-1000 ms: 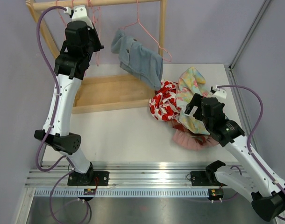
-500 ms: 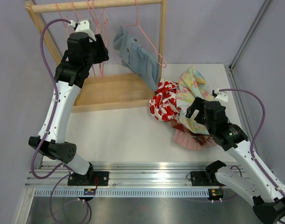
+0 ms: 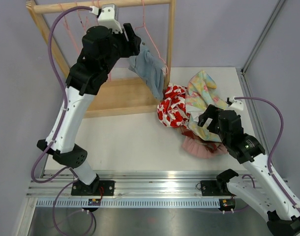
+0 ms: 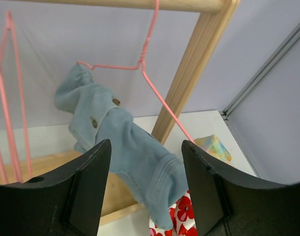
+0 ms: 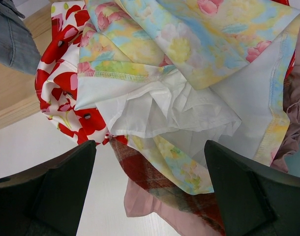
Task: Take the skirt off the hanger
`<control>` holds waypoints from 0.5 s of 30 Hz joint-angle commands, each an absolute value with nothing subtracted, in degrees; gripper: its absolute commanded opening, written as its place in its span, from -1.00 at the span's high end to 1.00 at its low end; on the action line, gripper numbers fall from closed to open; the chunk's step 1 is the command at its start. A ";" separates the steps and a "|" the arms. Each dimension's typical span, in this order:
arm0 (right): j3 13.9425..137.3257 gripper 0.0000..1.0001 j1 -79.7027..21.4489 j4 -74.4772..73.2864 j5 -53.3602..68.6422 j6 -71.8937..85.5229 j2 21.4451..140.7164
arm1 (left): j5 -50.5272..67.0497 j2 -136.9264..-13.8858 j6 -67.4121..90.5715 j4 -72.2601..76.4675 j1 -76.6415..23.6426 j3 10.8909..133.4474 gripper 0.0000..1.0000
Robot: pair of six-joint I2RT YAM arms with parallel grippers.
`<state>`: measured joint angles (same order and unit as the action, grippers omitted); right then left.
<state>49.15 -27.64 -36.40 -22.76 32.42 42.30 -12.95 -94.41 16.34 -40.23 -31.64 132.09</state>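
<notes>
A light blue denim skirt [image 3: 147,69] [image 4: 130,147] hangs over the lower bar of a pink wire hanger [image 3: 151,35] [image 4: 150,83] on the wooden rail [image 3: 66,6]. It droops down to the right. My left gripper [image 3: 136,45] [image 4: 146,196] is open, high up just left of the skirt. The cloth shows beyond the gap, and neither of the fingers [image 4: 91,191] touches it. My right gripper [image 3: 205,117] [image 5: 150,196] is open over a pile of clothes [image 3: 194,108] [image 5: 179,98] and holds nothing.
Empty pink hangers [image 3: 83,19] [image 4: 7,98] hang at the rail's left. The rack's right post [image 3: 170,34] [image 4: 189,83] stands right behind the skirt, above its wooden base [image 3: 115,98]. The pile holds a red floral piece [image 3: 172,105], a pastel floral one and a pink one [image 3: 201,146].
My left arm has swung right along the rail, from the empty hangers to the denim skirt, and its jaws have opened. The skirt has swayed a little. My right arm has barely shifted.
</notes>
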 commanded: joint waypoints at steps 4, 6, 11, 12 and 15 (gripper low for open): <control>50.45 -0.99 -27.69 -38.58 -20.22 32.70 40.35 | -14.59 -102.65 17.49 -33.94 -35.59 132.01 -0.25; 50.71 -0.99 -27.77 -39.46 -20.13 32.70 39.64 | -13.36 -105.63 18.72 -32.70 -35.86 132.36 -0.25; 50.89 -0.99 -27.77 -41.39 -20.48 32.52 37.88 | -13.00 -110.47 20.04 -28.65 -37.53 134.38 -0.23; 51.06 -0.99 -27.77 -41.74 -20.57 32.52 37.71 | -13.70 -111.61 20.21 -28.65 -37.70 134.91 -0.19; 51.50 -0.99 -27.69 -42.54 -20.74 32.34 37.00 | -15.64 -112.06 20.92 -28.65 -38.06 134.83 0.69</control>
